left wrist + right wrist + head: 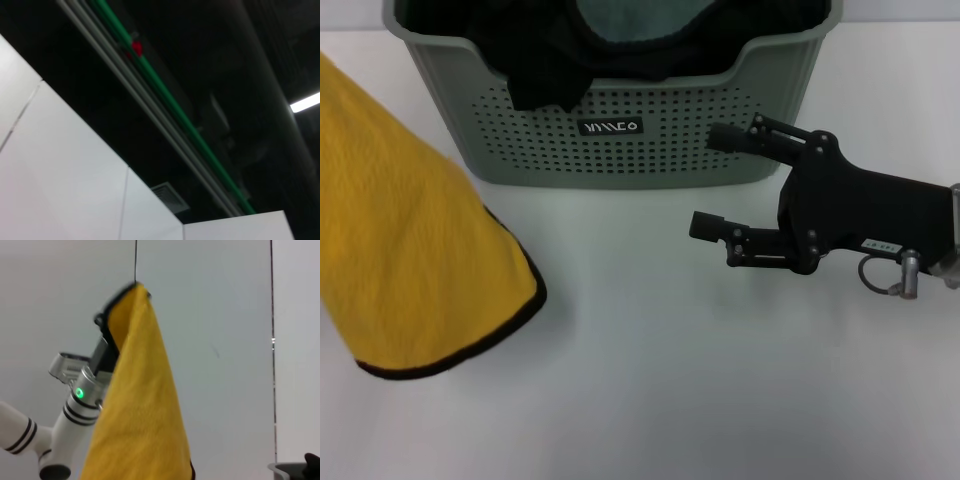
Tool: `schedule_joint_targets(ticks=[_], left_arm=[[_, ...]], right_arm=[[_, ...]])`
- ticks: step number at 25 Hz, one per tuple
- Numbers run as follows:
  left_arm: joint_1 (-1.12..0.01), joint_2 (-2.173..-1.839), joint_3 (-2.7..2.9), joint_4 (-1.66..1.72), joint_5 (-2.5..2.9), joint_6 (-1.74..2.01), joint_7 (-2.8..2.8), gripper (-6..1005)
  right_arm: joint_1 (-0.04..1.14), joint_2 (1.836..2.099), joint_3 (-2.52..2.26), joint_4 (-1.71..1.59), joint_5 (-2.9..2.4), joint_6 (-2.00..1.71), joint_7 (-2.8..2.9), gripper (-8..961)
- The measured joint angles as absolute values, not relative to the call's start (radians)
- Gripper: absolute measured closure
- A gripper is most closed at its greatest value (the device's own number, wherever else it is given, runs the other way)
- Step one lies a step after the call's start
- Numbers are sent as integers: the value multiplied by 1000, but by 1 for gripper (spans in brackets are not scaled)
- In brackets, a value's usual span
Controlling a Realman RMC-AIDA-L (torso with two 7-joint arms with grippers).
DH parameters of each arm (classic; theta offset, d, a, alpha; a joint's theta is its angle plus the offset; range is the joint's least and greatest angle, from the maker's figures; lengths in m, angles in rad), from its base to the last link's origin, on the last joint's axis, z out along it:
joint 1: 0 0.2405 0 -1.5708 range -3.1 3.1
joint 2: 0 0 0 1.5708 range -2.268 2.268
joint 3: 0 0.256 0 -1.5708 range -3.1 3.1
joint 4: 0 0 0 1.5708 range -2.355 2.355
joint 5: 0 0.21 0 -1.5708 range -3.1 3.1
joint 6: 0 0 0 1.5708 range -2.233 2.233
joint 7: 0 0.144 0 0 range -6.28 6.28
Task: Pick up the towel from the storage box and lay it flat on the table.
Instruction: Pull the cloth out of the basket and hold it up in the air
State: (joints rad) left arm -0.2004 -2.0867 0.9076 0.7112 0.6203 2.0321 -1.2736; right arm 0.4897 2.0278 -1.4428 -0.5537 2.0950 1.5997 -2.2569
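The towel (pixel 415 235) hangs at the left side of the counter (pixel 680 380), yellow face showing, its black-piped bottom corner reaching down over the white surface near the left edge; the right wrist view shows the same towel (pixel 140 405) draped from its top, where the left hand (pixel 107 320) is clamped on the upper edge, the cloth falling in a long narrow fold that covers most of that hand; the left arm's white and silver wrist, with a green light on it, rises beside the fold.

The box (pixel 620 130) stands at the far edge of the counter, around the middle, its dotted front wall and small black label facing the camera; a black cloth (pixel 555 75) spills over its scooped rim on the left part, and a teal-grey cloth (pixel 640 20) lies deeper inside.

The right hand (pixel 715 180) hovers above the right part of the counter, just in front of the box's right front corner, pointing left; its two black fingers (pixel 708 225) stand well apart and hold nothing.

The left wrist view shows only a dark ceiling with a green pipe and white wall panels.
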Motion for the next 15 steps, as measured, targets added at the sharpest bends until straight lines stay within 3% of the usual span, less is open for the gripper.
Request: schedule_joint_targets(ticks=[8,15], left_arm=[[-285,-2091,927,476,665,2031,-1084,988],[-324,-2091,944,507,667,2031,-1164,988]], right_arm=[[509,2028,-1558,-559,2143,1545,-2284,111],[496,2028,-1752,-566,2263,1340,-2504,112]])
